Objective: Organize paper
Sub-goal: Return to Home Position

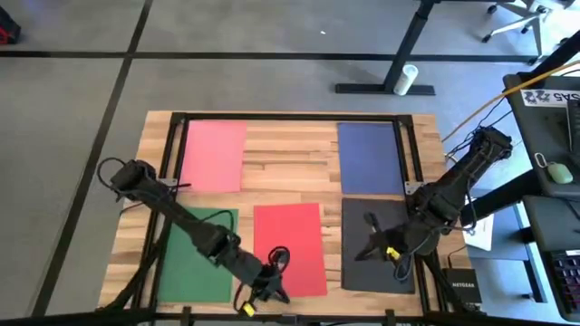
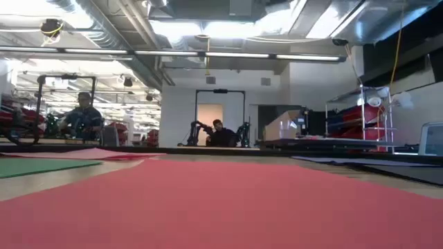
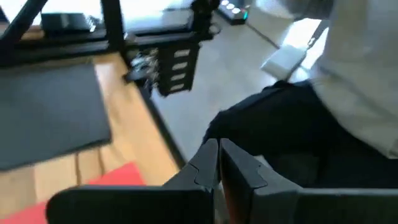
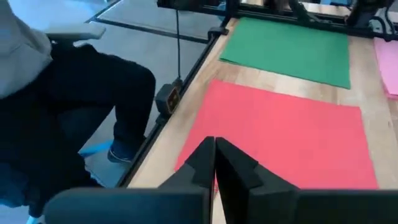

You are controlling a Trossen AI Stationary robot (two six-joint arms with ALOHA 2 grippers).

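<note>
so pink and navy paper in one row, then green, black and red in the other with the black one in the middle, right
Not quite. The red paper is in the middle of that row, between the green paper and the black paper, as the high view shows. The pink paper and the navy paper do share the other row.

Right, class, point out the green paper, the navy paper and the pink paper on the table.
green paper (image 1: 186, 270): high view, its bare lower-left part.
navy paper (image 1: 370, 158): high view, its middle.
pink paper (image 1: 215, 157): high view, its middle.
</note>
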